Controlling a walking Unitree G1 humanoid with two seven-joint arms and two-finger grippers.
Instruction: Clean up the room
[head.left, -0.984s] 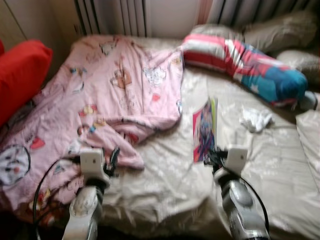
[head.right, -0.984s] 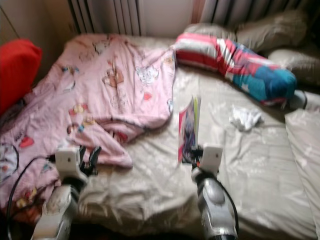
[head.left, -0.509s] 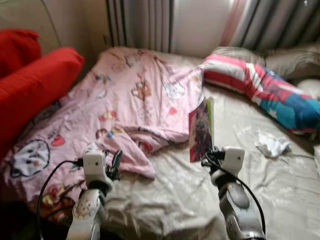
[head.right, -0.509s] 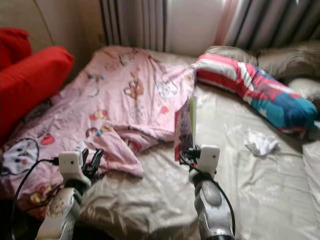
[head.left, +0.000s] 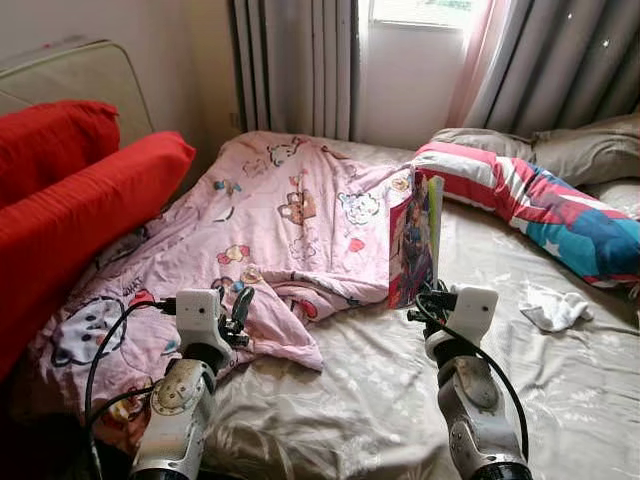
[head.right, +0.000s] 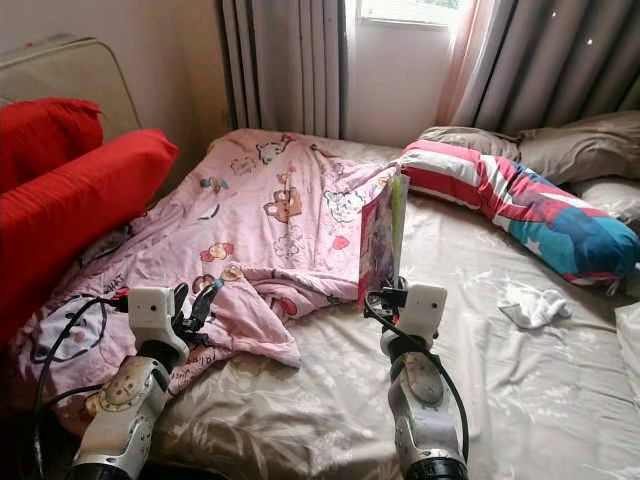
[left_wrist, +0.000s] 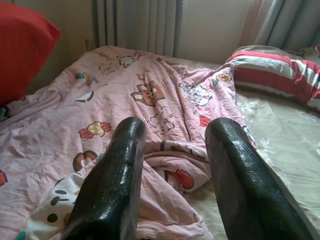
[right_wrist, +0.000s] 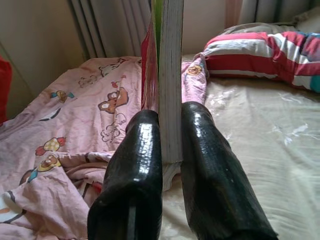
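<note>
A glossy-covered paper book (right_wrist: 170, 75) is clamped between shiny, finely textured black fingers (right_wrist: 137, 170); beside it, a matt pink printed cloth blanket (head.left: 270, 220) is seen crumpled on the satiny beige sheet (head.left: 560, 380).

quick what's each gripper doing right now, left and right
Left gripper: open, empty, above the pink blanket.
Right gripper: shut on the book, held upright.

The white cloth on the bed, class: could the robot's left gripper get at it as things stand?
Probably not. The white cloth lies far across the bed, beyond the right gripper, which holds a book upright between. The left gripper hovers open over the pink blanket.
</note>
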